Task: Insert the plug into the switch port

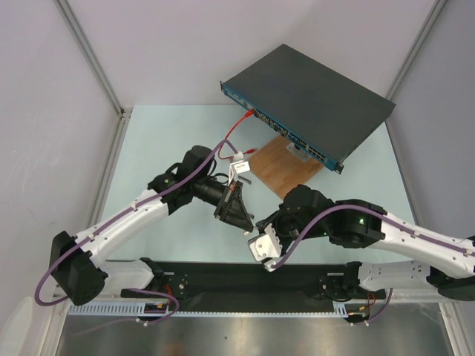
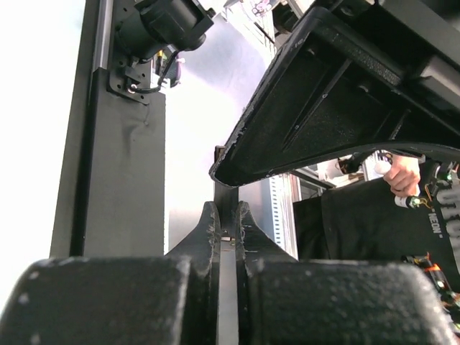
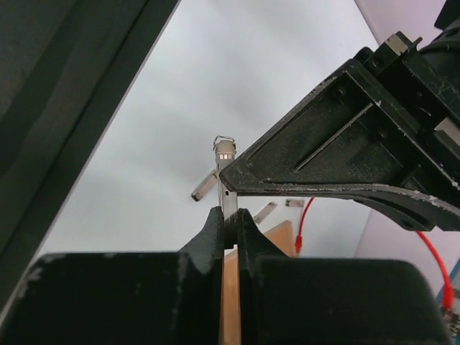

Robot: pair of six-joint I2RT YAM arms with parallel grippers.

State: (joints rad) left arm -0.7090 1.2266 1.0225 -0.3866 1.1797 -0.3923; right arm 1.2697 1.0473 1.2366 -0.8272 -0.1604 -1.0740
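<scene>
Black-fingered, clamped the thin metal plug (image 3: 225,152) in the right gripper (image 3: 228,215) and, seemingly, in the left gripper (image 2: 226,215) too, well short of the switch (image 1: 312,96) at the far right; looked mid-handover, so needed one grip released, then the plug lined up with the blue port face (image 1: 286,130)

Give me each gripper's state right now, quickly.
Left gripper: closed to a thin slit; whether it holds anything cannot be told.
Right gripper: closed on a thin silver plug.
</scene>
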